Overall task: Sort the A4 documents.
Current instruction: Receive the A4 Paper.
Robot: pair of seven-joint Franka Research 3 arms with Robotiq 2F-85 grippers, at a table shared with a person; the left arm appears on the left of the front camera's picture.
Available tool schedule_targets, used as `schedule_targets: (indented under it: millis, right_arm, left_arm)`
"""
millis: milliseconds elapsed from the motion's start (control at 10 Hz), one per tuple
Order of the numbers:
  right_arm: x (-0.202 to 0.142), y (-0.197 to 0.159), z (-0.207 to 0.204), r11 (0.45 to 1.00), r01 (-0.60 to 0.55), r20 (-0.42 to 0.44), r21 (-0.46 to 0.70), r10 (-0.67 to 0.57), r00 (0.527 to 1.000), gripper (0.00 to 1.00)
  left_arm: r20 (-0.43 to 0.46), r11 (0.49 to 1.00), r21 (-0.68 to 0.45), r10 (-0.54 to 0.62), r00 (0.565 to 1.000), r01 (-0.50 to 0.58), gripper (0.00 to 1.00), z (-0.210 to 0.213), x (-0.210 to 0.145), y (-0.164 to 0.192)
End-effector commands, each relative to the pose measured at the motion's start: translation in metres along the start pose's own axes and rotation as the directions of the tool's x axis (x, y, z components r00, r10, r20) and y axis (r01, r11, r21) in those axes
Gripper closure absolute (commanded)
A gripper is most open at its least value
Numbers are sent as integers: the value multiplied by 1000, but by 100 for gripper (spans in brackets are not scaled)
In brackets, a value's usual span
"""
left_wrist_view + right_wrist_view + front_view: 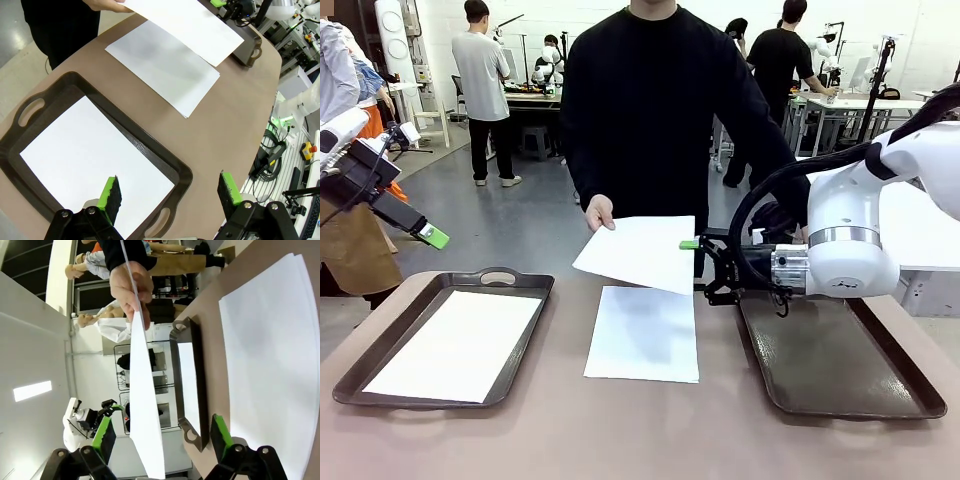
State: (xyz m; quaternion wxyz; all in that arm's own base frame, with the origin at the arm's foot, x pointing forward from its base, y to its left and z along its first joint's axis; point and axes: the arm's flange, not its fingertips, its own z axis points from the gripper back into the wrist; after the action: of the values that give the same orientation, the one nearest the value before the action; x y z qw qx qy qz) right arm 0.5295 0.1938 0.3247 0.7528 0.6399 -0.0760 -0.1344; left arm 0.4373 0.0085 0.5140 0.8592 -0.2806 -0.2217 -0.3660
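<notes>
- Left gripper (170, 187): raised over near-left corner of tabletop (620, 430). Fingers spread wide, nothing btw them.
- Left tray (440, 285), dark, w/ handles, near-left: holds one tray sheet (455, 345), A4, flat inside the rim, roughly square to it.
- Middle stack (645, 335): at least two A4 sheets, flat on bare tabletop btw the two trays, touching neither. Prob. awkward to lift, no edge standing proud; likely needs sliding to a table edge or a fingertip under a corner.
- Right tray (840, 365), near-right: nothing in it.
- Right gripper (698, 268): above far-left corner of right tray, turned sideways toward centre. Fingers spread; in wrist view the offered paper's edge runs btw the pads, nearer one of them, not pinched.
- Held sheet (640, 252): A4, in the air above far end of middle stack, tilted, free edge at right gripper. Judged v. light, thin, floppy, easily creased, prob. slick. Best taken w/ shallow pinch mid-way along free edge, opposite the hand.
- Person's hand (599, 212): grips held sheet's far-left corner, beyond far edge of tabletop.
</notes>
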Motion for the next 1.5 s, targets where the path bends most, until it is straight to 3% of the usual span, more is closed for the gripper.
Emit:
schedule_targets:
  millis: [0,300,800,1400]
  right_arm:
    - [11,-5,-9,996,17,-7,84,-16,1000,0]
    - [17,-7,-16,987,7,-102,163,9,995,0]
    - [23,-2,-18,985,-71,-113,155,89,990,3]
    - [37,-12,-20,991,-69,-108,113,81,991,61]
  left_arm:
    - [-2,1000,-4,-10,1000,10,0,0,0,0]
    - [-2,1000,-4,-10,1000,10,0,0,0,0]
    - [-2,1000,-4,-10,1000,10,0,0,0,0]
    - [-2,1000,-4,-10,1000,10,0,0,0,0]
